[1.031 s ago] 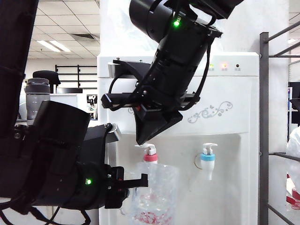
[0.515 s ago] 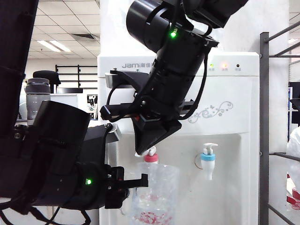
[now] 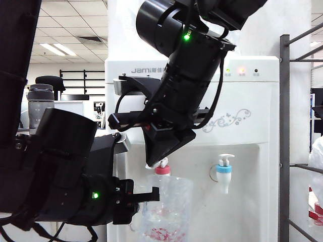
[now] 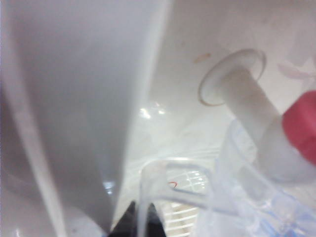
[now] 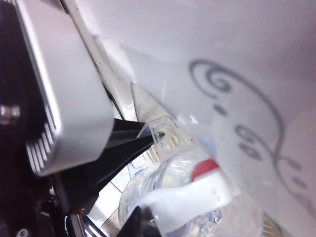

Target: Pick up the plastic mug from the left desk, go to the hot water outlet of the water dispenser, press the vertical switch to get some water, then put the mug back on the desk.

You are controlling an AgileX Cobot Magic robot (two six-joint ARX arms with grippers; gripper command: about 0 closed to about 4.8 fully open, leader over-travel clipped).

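The clear dimpled plastic mug hangs under the hot water outlet, the red-collared tap on the white water dispenser. My left gripper is shut on the mug's clear handle, its black fingertips pinching it in the left wrist view. My right gripper is shut and points down, its tip against the white vertical switch. In the right wrist view that white switch lies just past the right gripper, above the mug. The left desk is out of view.
A blue-collared tap sits to the right of the red one. A grey metal rack stands at the right edge. A dark grey bottle stands behind my left arm, which fills the lower left. Indicator lights glow on the dispenser's top panel.
My right gripper has dipped a little down onto the switch, uncovering the logo above. The left gripper and the mug have stayed put.
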